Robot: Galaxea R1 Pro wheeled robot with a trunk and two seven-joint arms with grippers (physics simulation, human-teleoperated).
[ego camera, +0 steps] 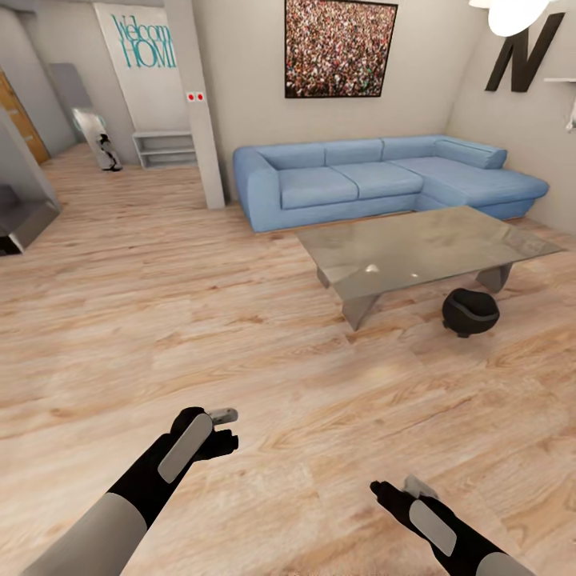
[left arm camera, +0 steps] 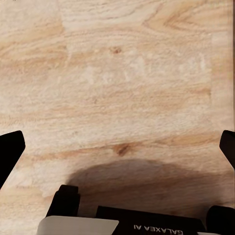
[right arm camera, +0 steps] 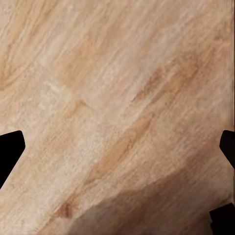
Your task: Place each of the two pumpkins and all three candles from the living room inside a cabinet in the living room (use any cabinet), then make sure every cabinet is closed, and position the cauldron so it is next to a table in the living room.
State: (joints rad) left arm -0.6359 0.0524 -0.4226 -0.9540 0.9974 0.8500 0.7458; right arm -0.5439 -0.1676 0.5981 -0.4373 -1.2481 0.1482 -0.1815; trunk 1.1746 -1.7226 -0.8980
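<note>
Presently on record, living room, robot in transit over bare plank floor (ego camera: 160, 320).

Item 1, cauldron (ego camera: 470, 311): black round-bellied pot standing on the floor just beside the near right corner of the glass-topped coffee table (ego camera: 424, 248), close to one of its grey legs. Judged already next to a table; best left where it stands.

Item 2, left gripper (ego camera: 226, 428): low at the left of the head view, nothing held. In the left wrist view its dark fingertips (left arm camera: 11, 147) sit at opposite edges with only floor between them, so the fingers are spread wide.

Item 3, right gripper (ego camera: 396, 486): low at the right of the head view, also empty. Its fingertips (right arm camera: 10, 149) likewise stand far apart over the planks.

Item 4, blue corner sofa (ego camera: 376, 180): behind the table, against the wall under a framed picture (ego camera: 340, 48).

Item 5, low white shelf unit (ego camera: 164, 148): far left, against the back wall. A small dark object beside it is too distant to identify.

Handling note: the step in hand looks like searching for pumpkins, candles and the dark cabinet. Advise keeping both arms tucked low and the grippers clear of the floor while the base turns. Give the table corner and the cauldron a wide berth so the pot is not nudged away.
</note>
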